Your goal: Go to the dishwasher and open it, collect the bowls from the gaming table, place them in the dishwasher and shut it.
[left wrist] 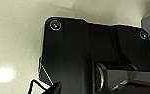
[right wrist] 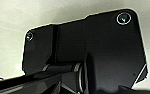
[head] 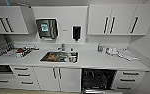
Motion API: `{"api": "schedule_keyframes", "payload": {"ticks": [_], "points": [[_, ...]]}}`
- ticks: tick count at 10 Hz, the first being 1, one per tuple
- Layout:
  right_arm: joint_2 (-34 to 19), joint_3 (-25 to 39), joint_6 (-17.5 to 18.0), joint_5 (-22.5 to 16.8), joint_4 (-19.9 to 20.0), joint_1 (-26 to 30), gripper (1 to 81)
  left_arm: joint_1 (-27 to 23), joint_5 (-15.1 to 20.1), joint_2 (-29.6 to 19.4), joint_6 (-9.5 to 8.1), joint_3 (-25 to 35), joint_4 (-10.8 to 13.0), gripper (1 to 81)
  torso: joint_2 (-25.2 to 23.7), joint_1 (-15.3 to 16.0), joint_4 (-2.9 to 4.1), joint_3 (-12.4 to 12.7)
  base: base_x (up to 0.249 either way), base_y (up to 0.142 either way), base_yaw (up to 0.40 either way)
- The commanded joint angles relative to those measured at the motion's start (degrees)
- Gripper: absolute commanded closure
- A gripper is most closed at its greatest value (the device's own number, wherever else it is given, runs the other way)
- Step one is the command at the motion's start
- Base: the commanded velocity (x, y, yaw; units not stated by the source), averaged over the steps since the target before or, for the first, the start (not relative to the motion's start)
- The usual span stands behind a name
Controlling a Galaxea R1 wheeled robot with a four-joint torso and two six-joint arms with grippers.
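The dishwasher [head: 98, 79] is built in under the white counter, right of the sink cabinet. It stands open: its interior is dark, with wire racks faintly visible, and its door [head: 101, 91] is folded down at the lower edge of the head view. The bowls and the gaming table are out of view. Both wrist views look past the robot's own dark plate onto a pale floor.
A steel sink [head: 59, 57] with a tap and some dishes is set in the counter [head: 91, 61]. A dish rack [head: 21, 52] stands at the left above a black oven [head: 0, 69]. Small items [head: 112, 51] lie on the right. White drawers [head: 128, 80] stand right of the dishwasher.
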Motion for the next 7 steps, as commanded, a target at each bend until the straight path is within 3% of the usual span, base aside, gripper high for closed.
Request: {"api": "schedule_keyframes", "payload": {"ticks": [1,4,5,7], "points": [[0.0,0.1,-0.1,-2.7,-0.5,2.4,1.0,-1.9,2.8,-0.3,0.22,-0.2,0.1,1.0,-0.1,0.0,0.00,0.0,0.000,0.000,0.000],[0.0,-0.1,-0.2,-2.7,-0.5,2.4,1.0,-1.9,2.9,-0.3,0.22,-0.2,0.1,1.0,1.8,-0.9,0.00,0.0,0.000,0.000,0.000],[0.0,-0.3,-0.2,-2.7,-0.6,2.4,1.0,-1.9,3.0,-0.3,0.22,-0.2,0.1,1.0,1.8,-0.9,0.00,4.5,0.000,0.000,0.000],[0.0,-0.3,-0.1,-2.7,-0.5,2.4,1.0,-1.9,3.0,-0.3,0.22,-0.2,0.1,1.0,1.7,-0.9,0.00,5.2,0.000,0.000,0.000]]}}
